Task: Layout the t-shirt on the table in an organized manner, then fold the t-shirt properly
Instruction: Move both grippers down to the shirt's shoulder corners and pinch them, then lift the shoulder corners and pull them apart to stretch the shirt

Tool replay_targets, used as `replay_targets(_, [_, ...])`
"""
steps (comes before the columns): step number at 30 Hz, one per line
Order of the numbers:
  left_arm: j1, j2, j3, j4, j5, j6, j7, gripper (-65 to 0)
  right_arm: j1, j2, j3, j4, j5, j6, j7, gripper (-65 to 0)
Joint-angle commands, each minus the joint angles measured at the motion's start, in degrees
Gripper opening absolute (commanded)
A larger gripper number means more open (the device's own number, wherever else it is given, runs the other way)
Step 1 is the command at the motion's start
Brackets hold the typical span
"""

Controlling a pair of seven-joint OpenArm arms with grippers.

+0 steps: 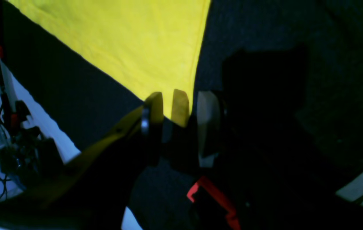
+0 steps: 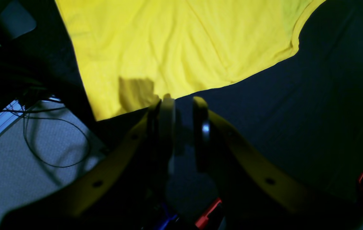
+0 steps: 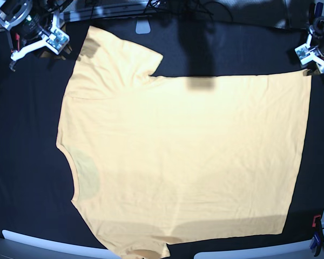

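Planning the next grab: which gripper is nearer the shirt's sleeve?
Right. The right gripper hovers just beside the upper sleeve of the shirt. The left gripper is at the shirt's hem corner, the far end from that sleeve.

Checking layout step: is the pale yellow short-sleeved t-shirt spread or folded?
Spread. In the base view the pale yellow short-sleeved t-shirt lies flat in one layer on the black cloth-covered table, one sleeve out, hem straight.

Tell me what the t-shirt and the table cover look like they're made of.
The t-shirt: soft knit fabric, probably cotton, matte; it lies limp with fine wrinkles and stitched hems. The table cover: black woven or felt-like cloth, dull and slightly creased; the exact fibre can't be told.
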Motion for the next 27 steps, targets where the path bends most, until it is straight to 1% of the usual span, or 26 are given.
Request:
replay_targets(1, [-0.28,-1.05,-0.48,0.48,-0.02,0.74,-0.96,-48.4,-0.33,0.76,0.39,0.9,0.59,-0.26,0.79,-55.0])
replay_targets(4, [-0.35,-0.57,-0.48,0.48,0.02,0.74,-2.86,-48.4,0.17,0.74,0.39,0.9,0.52,-0.28,-0.09,-55.0])
replay_targets(10, [-2.47,1.95,-0.48,-1.4,0.02,0.52,-3.17,-48.4,0.46,0.72,0.42,0.9,0.48,-0.28,-2.01,-55.0])
replay_targets(14, [-3.19,1.88,-0.48,-2.71,1.75,0.11,-4.39,-48.4,0.46,0.72,0.42,0.9,0.5,-0.28,-2.49,-55.0])
replay_targets(23, [-7.93,1.92,-0.48,-6.27,1.66,0.11,-5.25,-48.4,0.46,0.72,0.42,0.9,0.5,-0.28,-2.51,-55.0])
replay_targets(27, [-9.64,1.9,-0.48,-9.73,1.66,0.09,-8.0,-48.4,0.46,0.72,0.42,0.9,0.5,-0.28,-2.51,-55.0])
